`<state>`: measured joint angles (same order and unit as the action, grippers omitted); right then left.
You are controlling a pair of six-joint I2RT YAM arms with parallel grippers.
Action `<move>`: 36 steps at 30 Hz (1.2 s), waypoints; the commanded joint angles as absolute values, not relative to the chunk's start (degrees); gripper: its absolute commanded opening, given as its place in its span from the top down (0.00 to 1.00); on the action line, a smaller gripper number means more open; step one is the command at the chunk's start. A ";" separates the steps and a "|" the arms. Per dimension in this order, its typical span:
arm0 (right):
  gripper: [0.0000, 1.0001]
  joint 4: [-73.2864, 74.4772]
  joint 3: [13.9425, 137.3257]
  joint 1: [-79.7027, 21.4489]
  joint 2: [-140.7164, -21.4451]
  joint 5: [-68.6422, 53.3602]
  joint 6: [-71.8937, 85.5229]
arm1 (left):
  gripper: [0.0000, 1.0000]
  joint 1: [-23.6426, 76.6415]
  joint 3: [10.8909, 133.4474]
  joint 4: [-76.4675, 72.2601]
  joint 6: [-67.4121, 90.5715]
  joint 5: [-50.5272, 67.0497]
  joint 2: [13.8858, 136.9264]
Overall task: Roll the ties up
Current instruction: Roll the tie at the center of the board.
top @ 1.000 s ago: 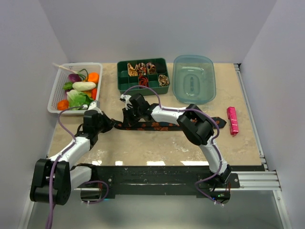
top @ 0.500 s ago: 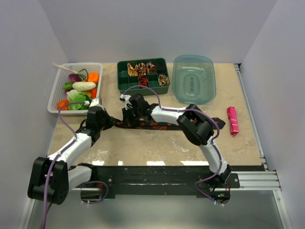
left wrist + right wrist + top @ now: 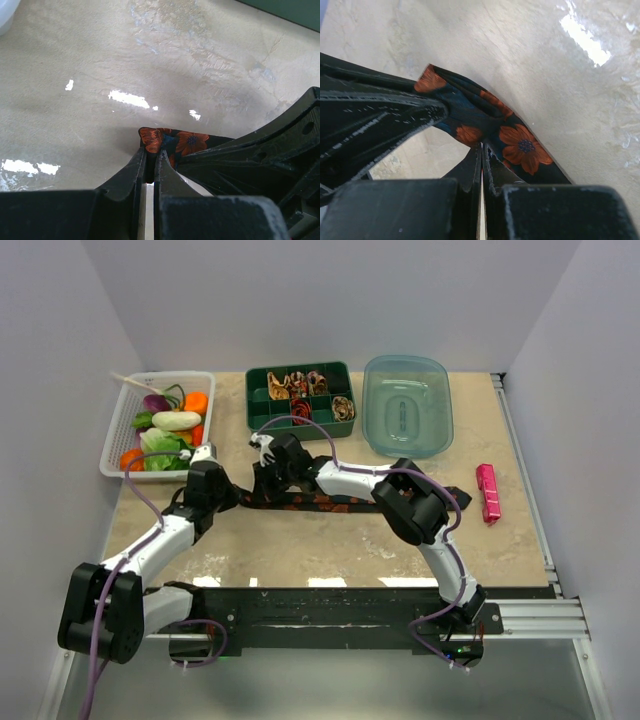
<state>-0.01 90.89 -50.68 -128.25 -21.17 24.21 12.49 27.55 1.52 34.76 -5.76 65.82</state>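
The long tie [image 3: 340, 505] lies flat across the middle of the worktop [image 3: 350, 550]. Its long axis runs left to right, and its far end shows again to the right of the right arm's elbow. It is thin, limp black cloth printed with orange-red flowers, and it folds wherever it is nipped.

Both claws are at its left end. The left claw [image 3: 236, 498] has its fingers pressed together on the very tip, and its wrist view shows the fabric corner [image 3: 172, 142] caught between them. The right claw [image 3: 262, 480] sits just beside it, to the right. Its fingers are also pressed together and seem to nip the edge of the cloth [image 3: 520, 145], which rises in a small hump between the two claws.

From both claws, the whole loose length of the tie runs off to the right, so I'd expect any rolling to travel that way.

Behind them, rolled ties [image 3: 300, 385] sit as small tan, red and dark coils in a green compartment tray [image 3: 263, 418]. A clear tub [image 3: 405, 418] stands to its right and a white basket [image 3: 115, 455] of vegetables to its left. A pink bar [image 3: 487, 492] lies near the right edge.
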 commanded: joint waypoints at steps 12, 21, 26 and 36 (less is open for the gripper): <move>1.00 -3.96 98.52 -51.06 -132.89 -22.41 26.63 | 1.00 14.50 31.99 1.32 34.19 -7.03 67.59; 1.00 -4.92 97.47 -50.98 -132.89 -22.59 27.07 | 1.00 15.03 32.70 1.41 34.72 -7.65 68.20; 1.00 -5.19 96.68 -50.98 -132.45 -23.12 27.42 | 1.00 15.73 32.96 1.93 35.07 -9.40 68.29; 1.00 -6.15 92.73 -50.98 -130.17 -23.29 27.42 | 1.00 16.52 33.93 3.43 33.93 -11.25 67.76</move>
<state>-4.69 93.56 -50.61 -133.53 -22.26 27.14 15.90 31.38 5.37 34.79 -9.80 68.40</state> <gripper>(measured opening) 0.007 0.084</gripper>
